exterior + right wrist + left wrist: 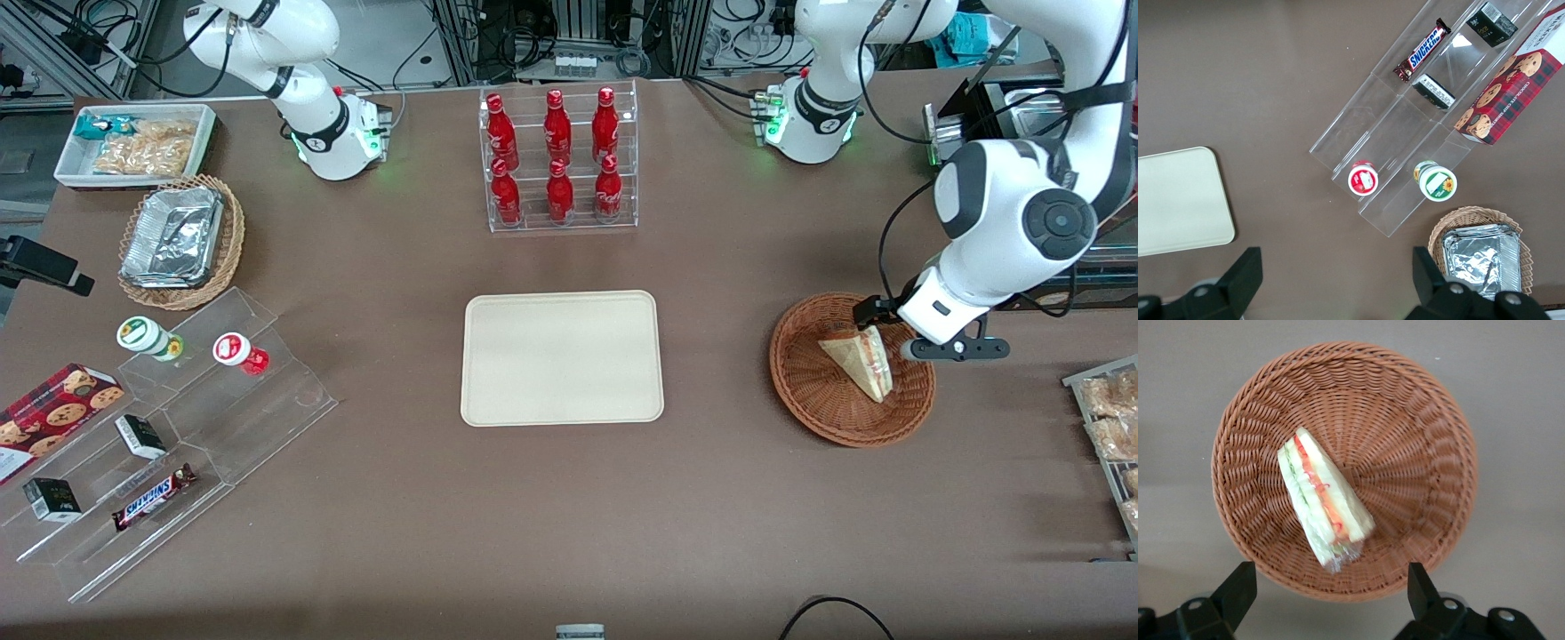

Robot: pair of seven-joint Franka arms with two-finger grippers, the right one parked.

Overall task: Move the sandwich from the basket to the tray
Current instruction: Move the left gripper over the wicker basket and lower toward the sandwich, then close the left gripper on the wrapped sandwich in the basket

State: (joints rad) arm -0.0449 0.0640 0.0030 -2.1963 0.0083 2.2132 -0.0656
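The sandwich (pixel 861 360), a wrapped white-bread wedge with red and green filling, lies in the reddish-brown wicker basket (pixel 809 387) toward the working arm's end of the table. The wrist view shows the sandwich (pixel 1325 503) lying off-centre in the basket (pixel 1405 453). My left gripper (pixel 898 327) hangs above the basket's rim, well higher than the sandwich. It shows open and empty in the wrist view (pixel 1330 587), with its fingertips (pixel 1238 585) wide apart outside the rim. The cream tray (pixel 562 357) lies bare at the table's middle.
A clear rack of red bottles (pixel 560 160) stands farther from the front camera than the tray. A wire rack of pastries (pixel 1111 427) lies at the working arm's table edge. A stepped clear shelf with snacks (pixel 169 418), a tan foil-filled basket (pixel 178 240) and a white bin (pixel 133 142) lie toward the parked arm's end.
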